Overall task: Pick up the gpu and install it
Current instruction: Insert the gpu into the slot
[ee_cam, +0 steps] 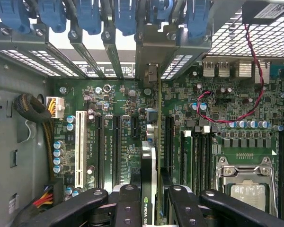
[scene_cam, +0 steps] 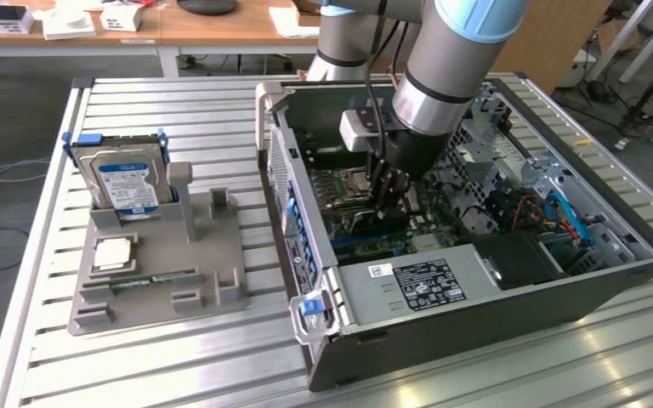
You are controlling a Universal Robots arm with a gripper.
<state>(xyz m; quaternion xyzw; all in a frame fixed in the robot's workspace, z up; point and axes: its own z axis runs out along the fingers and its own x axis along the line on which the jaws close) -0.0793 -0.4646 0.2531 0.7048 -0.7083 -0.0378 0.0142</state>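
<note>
My gripper (scene_cam: 389, 197) reaches down into the open computer case (scene_cam: 474, 323), over the green motherboard (ee_cam: 118, 104). In the wrist view the gripper (ee_cam: 150, 201) is opening around the gpu (ee_cam: 149, 163). The gpu is a thin dark card seen edge-on between the black fingers (ee_cam: 128, 203). The card runs from the fingers toward the case's rear slot openings. Its silver end bracket (ee_cam: 153, 73) sits at one of them, beside the blue slot clips (ee_cam: 125, 16). The card stands upright along a black expansion slot (ee_cam: 168, 137); whether it is seated I cannot tell.
A grey holder (scene_cam: 190, 255) on the slatted table, on the exterior view's left, carries a blue-labelled hard drive (scene_cam: 128, 183), a processor (scene_cam: 115, 253) and a RAM stick (scene_cam: 139, 279). Inside the case are the CPU socket (ee_cam: 246, 189), a red cable (ee_cam: 227, 118) and the power supply (scene_cam: 423, 285).
</note>
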